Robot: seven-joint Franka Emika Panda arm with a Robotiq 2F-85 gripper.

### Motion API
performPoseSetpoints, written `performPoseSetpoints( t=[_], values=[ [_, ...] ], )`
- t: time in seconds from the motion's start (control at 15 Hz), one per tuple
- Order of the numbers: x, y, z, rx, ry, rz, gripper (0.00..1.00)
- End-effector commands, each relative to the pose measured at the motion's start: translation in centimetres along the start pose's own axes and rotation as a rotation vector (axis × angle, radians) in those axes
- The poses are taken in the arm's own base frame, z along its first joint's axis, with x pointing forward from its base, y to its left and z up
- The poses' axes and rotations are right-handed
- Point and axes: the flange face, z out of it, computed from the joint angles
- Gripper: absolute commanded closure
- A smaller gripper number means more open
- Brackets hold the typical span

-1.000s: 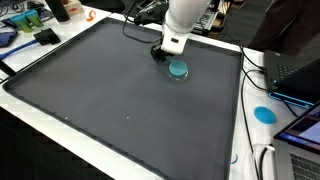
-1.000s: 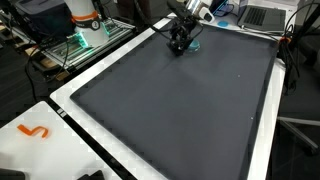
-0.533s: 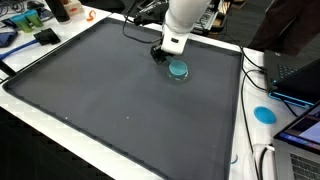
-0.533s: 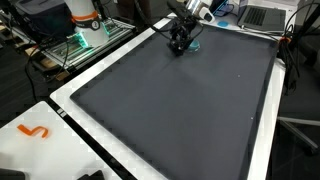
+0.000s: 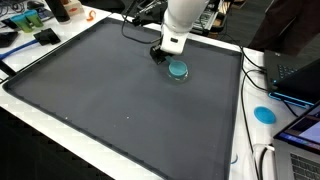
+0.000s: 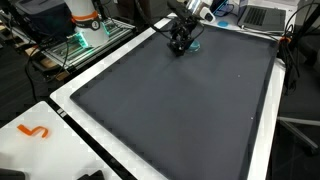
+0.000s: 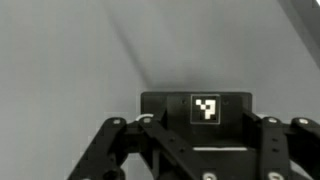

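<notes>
- The white arm [image 5: 182,18] reached steeply down over the desk [image 5: 244,110], its wrist pointing at the dark mat [image 5: 100,95].
- The pincer [image 5: 160,53] hung low just beside the teal disc [image 5: 178,69], near the desk edge by the arm's base.
- Its jaws were apart.

Robotics lab: laptops [image 5: 300,75], cables [image 5: 255,70], dark work mat [image 5: 110,90], cluttered equipment rack [image 6: 60,35].

Wide passage across the dark mat [image 5: 110,100], save the teal disc [image 5: 178,69].
</notes>
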Motion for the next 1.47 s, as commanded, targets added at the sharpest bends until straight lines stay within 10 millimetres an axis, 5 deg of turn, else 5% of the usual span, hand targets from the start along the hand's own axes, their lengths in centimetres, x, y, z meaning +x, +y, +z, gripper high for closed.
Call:
performPoseSetpoints(
  t=[0.0, 1.4],
  values=[
    [0.0, 0.2, 1.7, 0.015, 0.003, -0.014, 0.69],
    [-2.6, -0.1, -1.3, -0.033, 0.123, -0.087, 0.69]
  ],
)
